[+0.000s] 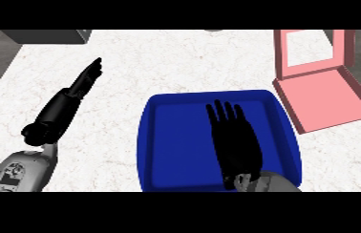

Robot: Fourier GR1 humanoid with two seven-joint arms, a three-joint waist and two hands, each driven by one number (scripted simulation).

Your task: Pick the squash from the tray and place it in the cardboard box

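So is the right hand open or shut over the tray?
Open: the right hand lies over the blue tray with its fingers straight and spread, curled round nothing. No squash shows; whether one lies beneath the hand, cannot tell.

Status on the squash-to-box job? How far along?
Done: nothing confirmed; no squash shows inside the pink box, which lies open right of the tray. In hand: the right hand is stretched flat over the blue tray, fingers straight, holding nothing visible; the squash isn't visible and may be hidden beneath it. The left hand rests open at the left. Left: grasp, carry, place.
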